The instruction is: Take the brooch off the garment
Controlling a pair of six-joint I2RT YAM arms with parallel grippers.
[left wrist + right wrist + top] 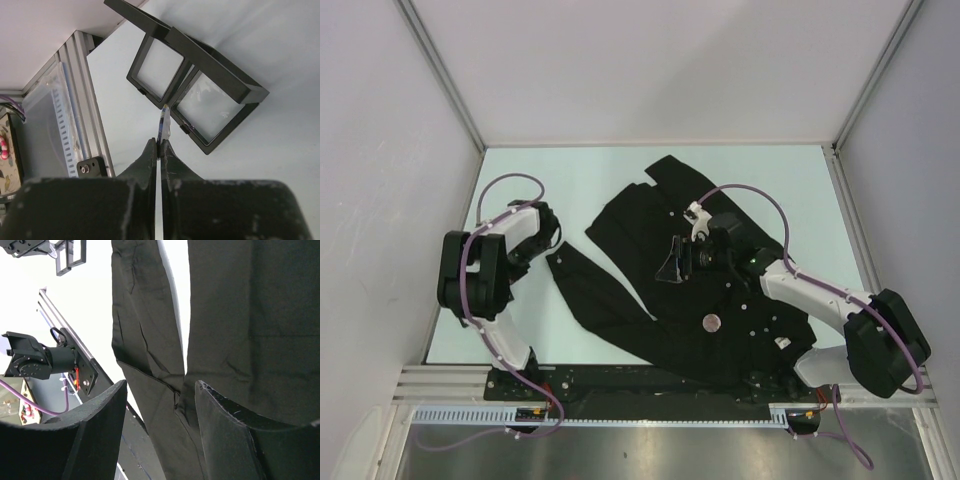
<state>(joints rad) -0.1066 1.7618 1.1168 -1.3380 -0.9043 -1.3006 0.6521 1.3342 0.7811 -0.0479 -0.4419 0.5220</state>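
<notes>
Left pincer [160,144] is shut and parked off the cloth, over bare worktop [570,170]. A thin pale sliver [164,122] shows at its tips; whether it is pinched cannot be told. An open black case [215,62] lies just ahead of it, probably set there to receive the brooch. The garment [630,240] is spread flat to that pincer's right, likely so the brooch is exposed. A round pinkish brooch [712,322] is seen on the cloth, near the right pincer [673,264] on its arm-base side, untouched. Right pincer is held wide open above the cloth, judged ready for a grab. The brooch is not caught in its wrist view.
</notes>
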